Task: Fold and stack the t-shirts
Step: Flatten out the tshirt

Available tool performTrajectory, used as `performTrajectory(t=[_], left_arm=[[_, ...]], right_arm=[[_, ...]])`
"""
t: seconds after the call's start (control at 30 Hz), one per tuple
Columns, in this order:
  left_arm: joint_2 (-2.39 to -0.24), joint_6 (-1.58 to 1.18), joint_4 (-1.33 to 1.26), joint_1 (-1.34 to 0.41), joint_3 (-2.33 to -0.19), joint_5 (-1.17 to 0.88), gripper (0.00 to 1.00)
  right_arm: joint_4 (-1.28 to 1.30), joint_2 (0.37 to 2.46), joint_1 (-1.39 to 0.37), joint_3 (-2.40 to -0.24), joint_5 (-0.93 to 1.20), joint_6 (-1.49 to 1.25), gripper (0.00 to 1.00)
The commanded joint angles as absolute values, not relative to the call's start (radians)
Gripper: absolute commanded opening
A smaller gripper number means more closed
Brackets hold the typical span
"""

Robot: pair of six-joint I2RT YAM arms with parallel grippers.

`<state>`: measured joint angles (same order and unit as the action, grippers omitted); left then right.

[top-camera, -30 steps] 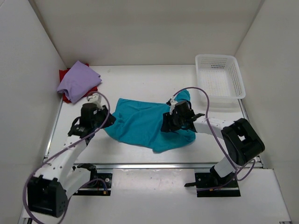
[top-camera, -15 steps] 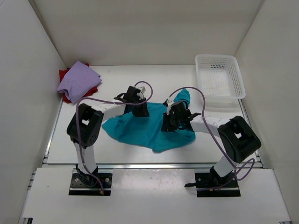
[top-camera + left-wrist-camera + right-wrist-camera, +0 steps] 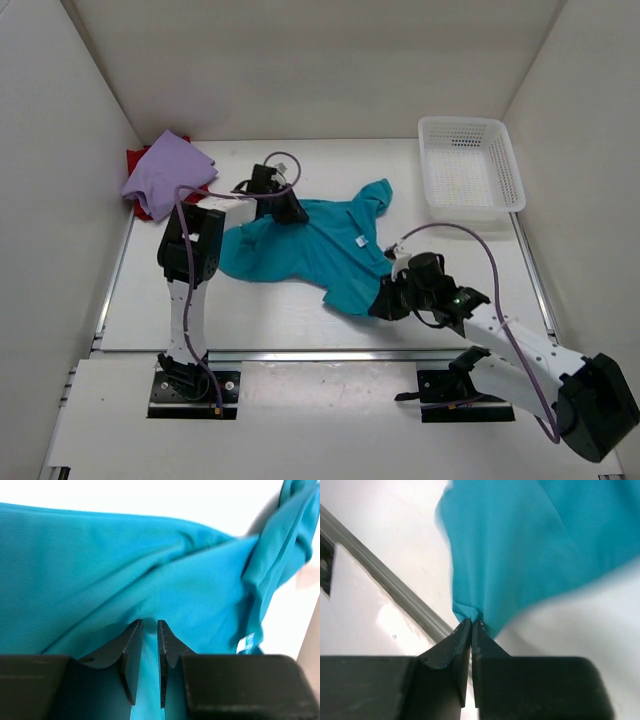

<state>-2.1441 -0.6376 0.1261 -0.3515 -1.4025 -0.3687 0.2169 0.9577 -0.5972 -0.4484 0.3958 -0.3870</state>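
From above, the teal shirt (image 3: 300, 255) lay spread on the tabletop (image 3: 330, 175) left of the basket (image 3: 516, 178), with the lavender shirt (image 3: 165, 172) atop the red shirt (image 3: 135, 158) farther left. At the left wrist, the left fingers (image 3: 131, 652) were slightly apart over the teal cloth. At the right wrist, the right fingers (image 3: 451, 647) pinched the shirt's corner.

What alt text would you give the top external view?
A teal t-shirt is held spread: the left tool is slightly open over it, the right tool pinches its near corner. A lavender shirt lies on a red one far left; a white basket far right.
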Motion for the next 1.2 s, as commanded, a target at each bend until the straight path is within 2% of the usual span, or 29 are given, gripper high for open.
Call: performTrajectory(t=[0.0, 0.03, 0.17, 0.2, 0.37, 0.47, 0.53, 0.6, 0.67, 0.83, 0.9, 0.97, 1.03, 1.17], left_arm=[[-2.171, -0.672, 0.141, -0.241, -1.456, -0.354, 0.29], [-2.174, -0.696, 0.127, -0.23, -1.462, -0.366, 0.3], [-2.163, -0.732, 0.081, -0.215, -1.492, -0.409, 0.33], [-2.146, -0.732, 0.075, -0.221, -1.502, -0.42, 0.32], [-2.053, -0.68, 0.115, -0.253, -1.494, -0.413, 0.33], [-1.936, -0.664, 0.077, -0.253, -1.37, -0.384, 0.33], [-1.805, -0.669, 0.013, -0.236, -1.199, -0.351, 0.34], [-1.693, -0.678, -0.035, -0.215, -1.05, -0.316, 0.32], [-1.586, -0.698, -0.11, -0.167, -0.842, -0.287, 0.24], [-1.306, -0.712, -0.128, -0.06, -0.571, -0.23, 0.21], [-1.237, -0.69, -0.094, -0.012, -0.519, -0.218, 0.24], [-1.157, -0.689, -0.081, 0.064, -0.454, -0.221, 0.24], [-1.119, -0.686, -0.069, 0.078, -0.428, -0.215, 0.25], [-1.074, -0.672, -0.051, 0.083, -0.413, -0.196, 0.25]], right_arm=[[0.348, 0.865, -0.587, -0.379, 0.439, -0.478, 0.04], [0.353, 0.859, -0.598, -0.379, 0.436, -0.483, 0.07], [0.36, 0.868, -0.559, -0.42, 0.426, -0.468, 0.35], [0.348, 0.879, -0.53, -0.449, 0.433, -0.453, 0.38], [0.12, 1.026, -0.446, -0.483, 0.393, -0.469, 0.36], [-0.042, 1.213, -0.399, -0.531, 0.362, -0.468, 0.35], [-0.115, 1.303, -0.396, -0.563, 0.371, -0.489, 0.28], [-0.123, 1.31, -0.428, -0.561, 0.342, -0.5, 0.28], [-0.108, 1.284, -0.521, -0.548, 0.27, -0.495, 0.36], [-0.158, 1.273, -0.629, -0.454, 0.267, -0.564, 0.47], [-0.163, 1.288, -0.641, -0.437, 0.242, -0.583, 0.47], [-0.178, 1.314, -0.65, -0.426, 0.226, -0.6, 0.43], [-0.21, 1.341, -0.652, -0.422, 0.213, -0.614, 0.38], [-0.192, 1.413, -0.689, -0.469, 0.181, -0.635, 0.37]])
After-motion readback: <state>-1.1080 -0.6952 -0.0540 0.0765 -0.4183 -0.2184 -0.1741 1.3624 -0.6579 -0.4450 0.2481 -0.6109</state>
